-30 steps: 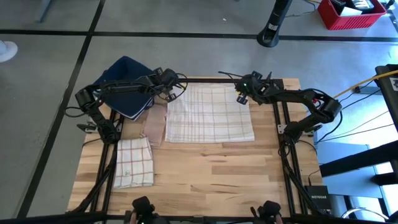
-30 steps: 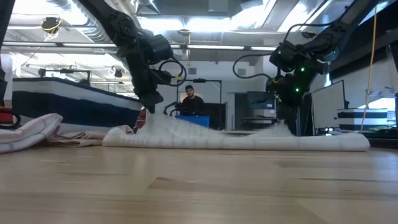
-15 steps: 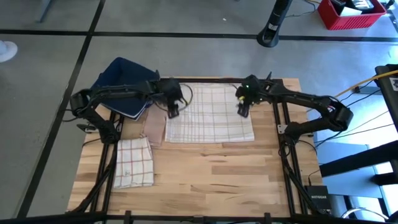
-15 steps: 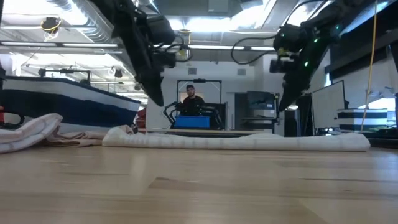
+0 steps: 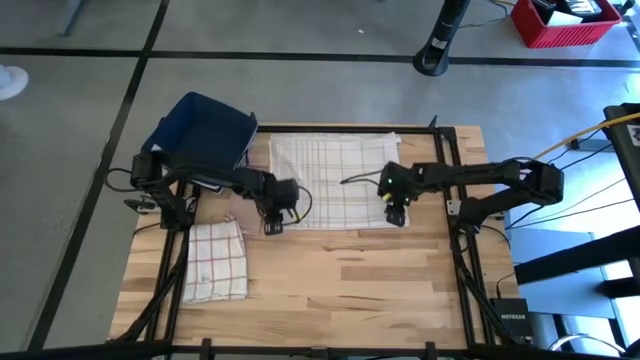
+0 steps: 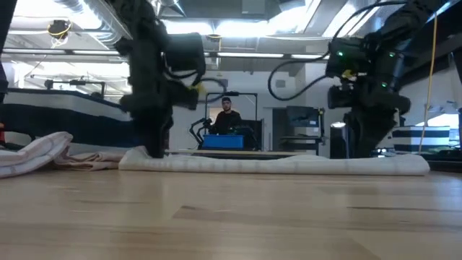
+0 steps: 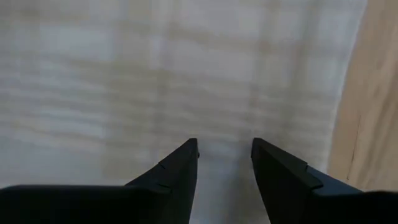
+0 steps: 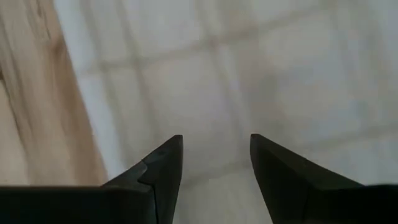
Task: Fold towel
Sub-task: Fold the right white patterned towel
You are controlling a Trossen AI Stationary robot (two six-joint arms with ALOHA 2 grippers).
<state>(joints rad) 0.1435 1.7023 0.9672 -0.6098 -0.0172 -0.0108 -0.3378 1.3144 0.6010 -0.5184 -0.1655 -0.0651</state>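
Observation:
A white plaid towel [image 5: 335, 175] lies spread flat on the wooden table [image 5: 340, 280], toward its far side. My left gripper [image 5: 272, 224] stands open at the towel's near left corner, fingers pointing down; its wrist view shows the towel [image 7: 186, 74] under the open fingers [image 7: 224, 146]. My right gripper [image 5: 397, 216] stands open at the near right corner, and the towel [image 8: 261, 68] also fills its wrist view behind the open fingers [image 8: 216, 142]. In the low view both grippers, left [image 6: 154, 146] and right [image 6: 361, 146], reach down to the towel [image 6: 289, 165]. My left gripper points down over the towel's near left corner [image 7: 292, 124]; I cannot tell whether its fingertips touch the cloth. My right gripper points down over the near right corner [image 8: 93, 106]; whether it touches cannot be told either.
A folded red-checked cloth [image 5: 215, 260] lies at the near left, with a beige cloth [image 5: 248, 200] beside the towel's left edge. A dark blue bin [image 5: 200, 135] stands at the far left corner. Bare wood fills the table's near half. A person [image 6: 227, 115] sits in the room behind.
Both grippers have let go of the towel's far corners, which were raised slightly and now lie flat. They rose, travelled toward the table's near edge, and came down over the towel's near corners with fingers open. The towel has stayed in place.

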